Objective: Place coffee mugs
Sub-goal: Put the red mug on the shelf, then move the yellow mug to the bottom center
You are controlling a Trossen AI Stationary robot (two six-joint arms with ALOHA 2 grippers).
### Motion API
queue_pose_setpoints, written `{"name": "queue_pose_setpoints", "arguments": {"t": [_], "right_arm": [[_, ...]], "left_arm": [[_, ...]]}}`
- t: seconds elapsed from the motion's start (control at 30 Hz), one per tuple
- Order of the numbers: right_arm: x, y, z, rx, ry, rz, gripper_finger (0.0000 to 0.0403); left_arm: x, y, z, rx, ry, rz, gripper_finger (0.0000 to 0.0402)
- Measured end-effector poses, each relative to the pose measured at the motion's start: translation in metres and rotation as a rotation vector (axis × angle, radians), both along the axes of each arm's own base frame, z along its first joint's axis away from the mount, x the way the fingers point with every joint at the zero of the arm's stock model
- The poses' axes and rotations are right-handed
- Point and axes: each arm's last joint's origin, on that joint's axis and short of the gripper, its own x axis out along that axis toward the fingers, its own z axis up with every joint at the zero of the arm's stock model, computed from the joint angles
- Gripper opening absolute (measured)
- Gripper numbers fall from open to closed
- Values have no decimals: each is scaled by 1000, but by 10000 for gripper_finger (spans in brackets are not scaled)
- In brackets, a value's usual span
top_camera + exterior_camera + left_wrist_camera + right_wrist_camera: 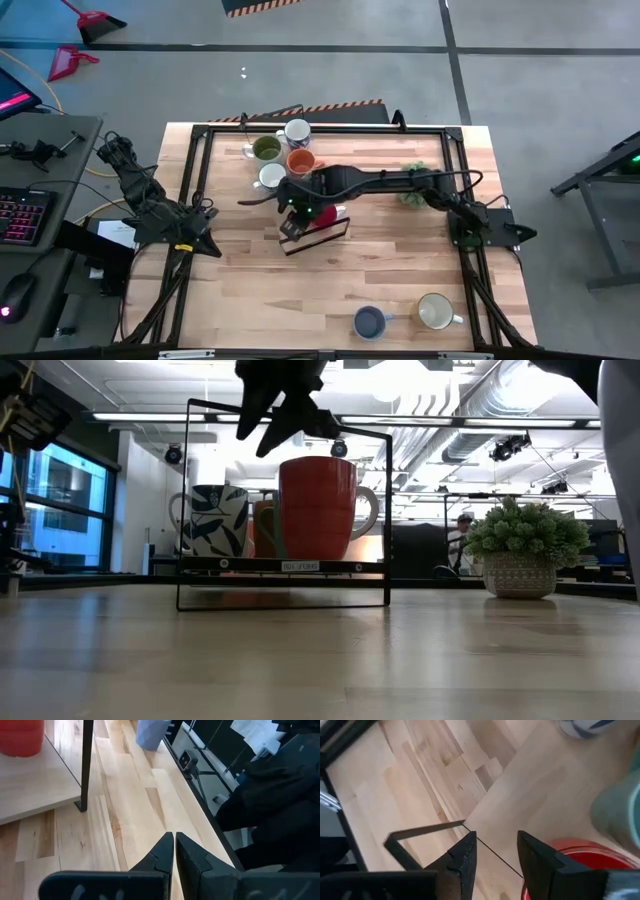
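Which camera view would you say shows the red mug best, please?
The low view: the red mug stands side-on and whole on the black wire rack, handle visible. The high view hides it under the right arm, showing a red sliver. The right wrist view catches its rim; the left wrist view, a corner.

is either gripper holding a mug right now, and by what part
Nothing is held. The right gripper hangs open beside the red mug; the left gripper is shut on nothing.

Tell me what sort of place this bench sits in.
Most likely a robotics lab in an open-plan office or workshop. The low view shows exposed ceiling ducts and a person seated at a desk beyond the table; the high view shows a keyboard on a side desk and a bare concrete floor.
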Motion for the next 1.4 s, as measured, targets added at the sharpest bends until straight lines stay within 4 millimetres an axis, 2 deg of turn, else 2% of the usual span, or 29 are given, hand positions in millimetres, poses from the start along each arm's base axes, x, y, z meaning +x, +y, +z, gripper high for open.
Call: {"name": "queue_pose_setpoints", "arguments": {"t": [0.4,0.77,0.9,1.17,1.3,1.4], "right_arm": [[7,4,-22,-49,53,6,45],[-1,3,-25,-63,142,4,42],[1,4,-25,-62,126,4,42],[12,2,-16,-80,-23,21,42],[13,-8,2,-149,-85,19,42],[2,-16,19,-220,-94,19,41]], "left_arm": [[0,0,0,-23,9,11,9],[0,0,0,-38,18,20,9],[0,0,0,-38,18,20,9],[0,0,0,-38,19,20,9],[0,0,0,-38,18,20,9],[0,0,0,-37,19,20,9]]}}
